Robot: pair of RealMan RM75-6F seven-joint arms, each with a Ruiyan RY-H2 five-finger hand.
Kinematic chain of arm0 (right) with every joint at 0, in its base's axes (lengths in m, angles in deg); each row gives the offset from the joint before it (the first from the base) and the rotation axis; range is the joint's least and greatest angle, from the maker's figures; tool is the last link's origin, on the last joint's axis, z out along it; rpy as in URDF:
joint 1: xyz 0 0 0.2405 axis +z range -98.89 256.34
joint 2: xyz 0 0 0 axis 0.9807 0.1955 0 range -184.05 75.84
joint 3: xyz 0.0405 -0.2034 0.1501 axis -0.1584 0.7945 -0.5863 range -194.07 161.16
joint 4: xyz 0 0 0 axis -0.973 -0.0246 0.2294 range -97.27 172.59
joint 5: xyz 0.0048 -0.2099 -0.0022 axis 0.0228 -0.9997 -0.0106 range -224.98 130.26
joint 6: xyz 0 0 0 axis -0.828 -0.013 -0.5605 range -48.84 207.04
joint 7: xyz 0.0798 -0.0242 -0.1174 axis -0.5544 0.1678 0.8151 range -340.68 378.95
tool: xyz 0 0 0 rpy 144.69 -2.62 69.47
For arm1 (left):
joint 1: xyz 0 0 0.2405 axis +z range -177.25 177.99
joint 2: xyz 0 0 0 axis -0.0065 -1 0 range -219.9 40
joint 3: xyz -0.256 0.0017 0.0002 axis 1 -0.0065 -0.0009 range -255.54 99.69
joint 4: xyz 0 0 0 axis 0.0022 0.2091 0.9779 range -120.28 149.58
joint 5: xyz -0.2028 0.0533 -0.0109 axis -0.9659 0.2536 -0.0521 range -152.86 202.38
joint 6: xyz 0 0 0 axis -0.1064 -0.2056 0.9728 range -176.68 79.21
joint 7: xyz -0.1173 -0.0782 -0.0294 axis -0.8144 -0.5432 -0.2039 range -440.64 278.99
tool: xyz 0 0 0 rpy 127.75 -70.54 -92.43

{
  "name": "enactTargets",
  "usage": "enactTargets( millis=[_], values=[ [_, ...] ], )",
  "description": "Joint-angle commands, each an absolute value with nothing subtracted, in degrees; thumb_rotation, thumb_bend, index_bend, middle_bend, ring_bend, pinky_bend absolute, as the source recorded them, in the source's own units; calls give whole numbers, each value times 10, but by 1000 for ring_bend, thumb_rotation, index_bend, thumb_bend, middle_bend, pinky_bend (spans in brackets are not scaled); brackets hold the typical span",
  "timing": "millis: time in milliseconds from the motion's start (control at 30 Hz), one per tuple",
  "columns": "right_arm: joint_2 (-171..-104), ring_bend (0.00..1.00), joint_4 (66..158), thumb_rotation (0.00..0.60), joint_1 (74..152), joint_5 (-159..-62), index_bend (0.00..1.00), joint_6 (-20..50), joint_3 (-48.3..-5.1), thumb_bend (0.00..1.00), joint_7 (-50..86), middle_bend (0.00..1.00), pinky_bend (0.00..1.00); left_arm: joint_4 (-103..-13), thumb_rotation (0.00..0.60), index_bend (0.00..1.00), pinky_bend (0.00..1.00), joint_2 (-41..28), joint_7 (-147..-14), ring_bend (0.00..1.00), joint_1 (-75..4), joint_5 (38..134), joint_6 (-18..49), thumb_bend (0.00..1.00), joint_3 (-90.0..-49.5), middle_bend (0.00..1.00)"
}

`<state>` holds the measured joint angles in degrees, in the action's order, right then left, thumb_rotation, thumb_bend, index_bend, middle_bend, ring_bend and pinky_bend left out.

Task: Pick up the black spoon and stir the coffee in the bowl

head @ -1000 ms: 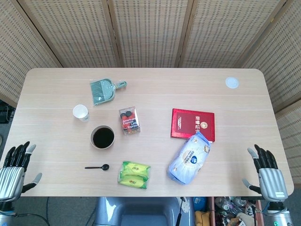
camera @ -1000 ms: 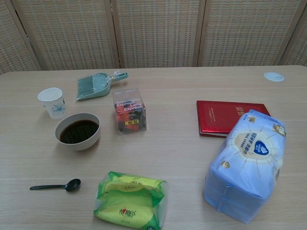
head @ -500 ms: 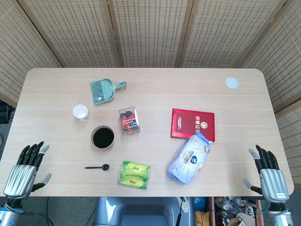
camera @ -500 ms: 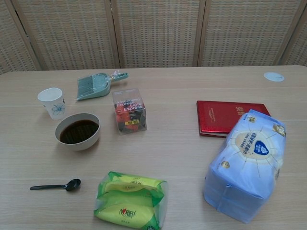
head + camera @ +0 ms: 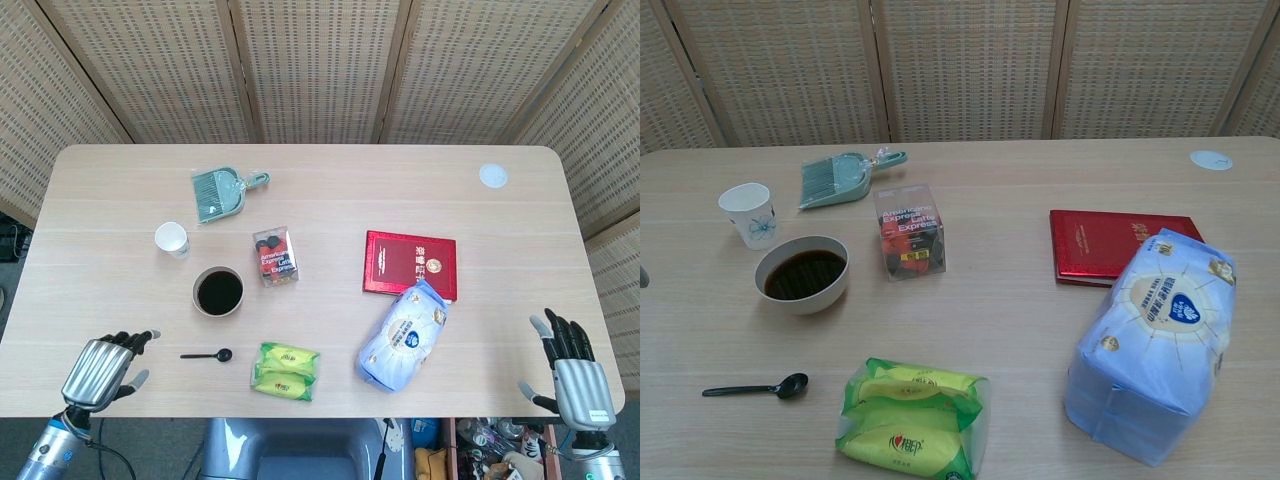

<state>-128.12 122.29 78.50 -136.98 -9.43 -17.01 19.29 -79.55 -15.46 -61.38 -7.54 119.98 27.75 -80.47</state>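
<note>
Woven cane screens back a pale woodgrain table (image 5: 480, 230). At its seven o'clock lies the slim black plastic spoon (image 5: 207, 355), below the round coffee bowl (image 5: 218, 292). Left hand (image 5: 100, 368) beside it, right hand (image 5: 574, 368) far off: both spread, empty. Clear box (image 5: 910, 231) reads "Americano Express".

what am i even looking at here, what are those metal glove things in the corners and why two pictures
Those are a robot's two mechanical hands on its arms. The left hand is over the table edge near the black spoon; the right hand waits at the near right corner, fingers spread. Neither holds anything. One picture looks down from the robot's head, the other from its chest, lower and closer. On the table: a bowl of coffee, paper cup, small dustpan set, red book, blue tissue pack, green packet, clear snack box.
</note>
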Motion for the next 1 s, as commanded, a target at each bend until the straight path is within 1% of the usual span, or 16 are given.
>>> enactTargets(
  millis=[33, 100, 200, 467, 600, 767, 1000],
  values=[
    [-1281, 0, 1223, 600, 786, -1369, 67, -92, -170, 236, 193, 17, 0, -788, 600, 400, 678, -135, -593, 627, -93, 1185, 253, 291, -793, 694],
    [-1281, 0, 1223, 600, 786, -1367, 67, -91, -170, 235, 194, 17, 0, -785, 600, 424, 689, -127, -582, 659, -101, 1177, 242, 290, -789, 734],
    [-1281, 0, 1223, 600, 786, -1366, 67, -89, -170, 235, 194, 16, 0, -780, 600, 432, 691, -115, -566, 673, -110, 1164, 227, 290, -783, 751],
    [-1280, 0, 1222, 600, 784, -1360, 67, -85, -170, 235, 195, 17, 0, -755, 600, 440, 700, -72, -518, 697, -133, 1111, 190, 291, -764, 774],
    [-1280, 0, 1221, 600, 784, -1358, 67, -83, -170, 235, 195, 19, 0, -741, 600, 472, 707, -57, -510, 709, -139, 1094, 178, 291, -762, 786],
    [-1280, 0, 1220, 600, 784, -1356, 67, -81, -170, 235, 196, 22, 0, -719, 600, 484, 707, -33, -502, 709, -150, 1064, 155, 290, -760, 787],
    [-1280, 0, 1219, 600, 783, -1353, 67, -80, -170, 236, 197, 23, 0, -699, 600, 514, 707, -11, -496, 711, -159, 1037, 141, 291, -760, 790]
  ],
)
